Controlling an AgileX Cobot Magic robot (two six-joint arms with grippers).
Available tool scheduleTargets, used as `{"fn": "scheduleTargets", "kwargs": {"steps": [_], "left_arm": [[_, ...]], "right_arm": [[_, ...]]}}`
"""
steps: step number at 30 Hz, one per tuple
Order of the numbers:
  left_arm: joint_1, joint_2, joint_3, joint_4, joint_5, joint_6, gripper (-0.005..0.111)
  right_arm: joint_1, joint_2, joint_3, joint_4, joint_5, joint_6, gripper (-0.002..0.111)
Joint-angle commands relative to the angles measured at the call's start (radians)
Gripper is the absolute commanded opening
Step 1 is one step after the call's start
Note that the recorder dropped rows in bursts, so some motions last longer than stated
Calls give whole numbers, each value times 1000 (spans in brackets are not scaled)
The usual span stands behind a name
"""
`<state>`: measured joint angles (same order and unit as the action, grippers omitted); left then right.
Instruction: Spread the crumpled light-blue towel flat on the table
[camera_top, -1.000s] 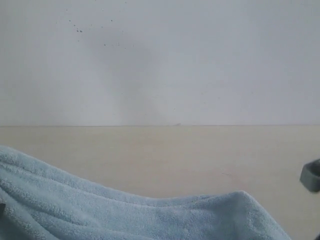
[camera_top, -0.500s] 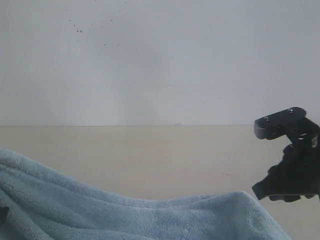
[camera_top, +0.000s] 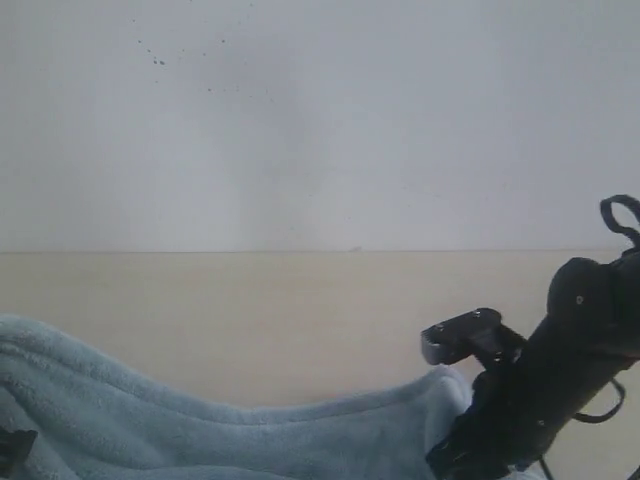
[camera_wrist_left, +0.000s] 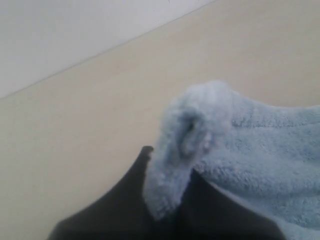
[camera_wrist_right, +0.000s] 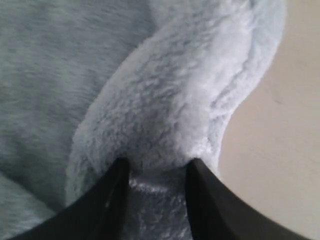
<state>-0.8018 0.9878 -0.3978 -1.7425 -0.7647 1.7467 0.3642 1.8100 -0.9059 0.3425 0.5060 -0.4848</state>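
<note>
The light-blue towel (camera_top: 200, 430) lies rumpled along the near edge of the beige table (camera_top: 300, 310). My right gripper (camera_top: 450, 455) is down at the towel's right end, and its black arm hides that end. In the right wrist view a thick fold of towel (camera_wrist_right: 165, 100) fills the gap between the right gripper's (camera_wrist_right: 156, 167) fingers, which are shut on it. My left gripper (camera_wrist_left: 167, 185) is shut on a bunched corner of the towel (camera_wrist_left: 260, 145) that sticks up between its fingers. Only a dark bit of the left gripper (camera_top: 12, 450) shows in the exterior view.
A white speckled wall (camera_top: 320, 120) rises behind the table's far edge. Bare table (camera_wrist_left: 75, 130) stretches beyond the towel towards the wall, and more bare table (camera_wrist_right: 280, 150) lies beside the right gripper.
The right arm has come in from the right edge and down onto the towel's right end, and its jaws have narrowed on the fold. That end has shifted left and slightly higher.
</note>
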Motion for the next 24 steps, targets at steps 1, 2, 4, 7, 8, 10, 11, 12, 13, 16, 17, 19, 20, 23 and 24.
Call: {"fn": "scheduleTargets", "kwargs": {"steps": [1, 2, 4, 7, 8, 10, 11, 12, 13, 16, 17, 19, 20, 23, 24], "left_arm": [[1, 10, 1, -2, 6, 5, 4], [1, 10, 1, -2, 6, 5, 4], [1, 10, 3, -2, 6, 5, 4], [1, 10, 3, -2, 6, 5, 4], [1, 10, 3, -2, 6, 5, 4], [1, 10, 3, -2, 6, 5, 4], [1, 10, 3, -2, 6, 5, 4], [1, 10, 3, -2, 6, 5, 4], [1, 10, 2, -2, 6, 5, 4], [1, 10, 2, -2, 6, 5, 4], [1, 10, 2, -2, 6, 5, 4], [1, 10, 2, -2, 9, 5, 4], [1, 10, 2, -2, 9, 5, 4], [1, 10, 2, -2, 9, 5, 4], [1, 10, 2, -2, 9, 5, 4]], "right_arm": [[169, -4, -4, 107, -27, -91, 36], [209, -4, -4, 107, -29, -91, 36], [290, -18, -4, 107, -25, -78, 36], [348, -105, -4, 104, 30, -63, 36], [349, -160, -2, 85, 72, -40, 36], [349, -224, -1, 49, 119, 2, 36], [349, -253, 2, 28, 145, 23, 36], [349, -282, 11, 16, 162, 43, 36], [349, -333, 47, 14, 171, 57, 36], [349, -403, 139, -13, 119, 64, 36], [349, -424, 168, -53, 73, 81, 36], [339, -450, 195, -152, -20, 156, 36], [326, -452, 195, -214, -66, 208, 36], [262, -425, 188, -305, -147, 297, 36], [236, -404, 178, -306, -143, 296, 36]]}}
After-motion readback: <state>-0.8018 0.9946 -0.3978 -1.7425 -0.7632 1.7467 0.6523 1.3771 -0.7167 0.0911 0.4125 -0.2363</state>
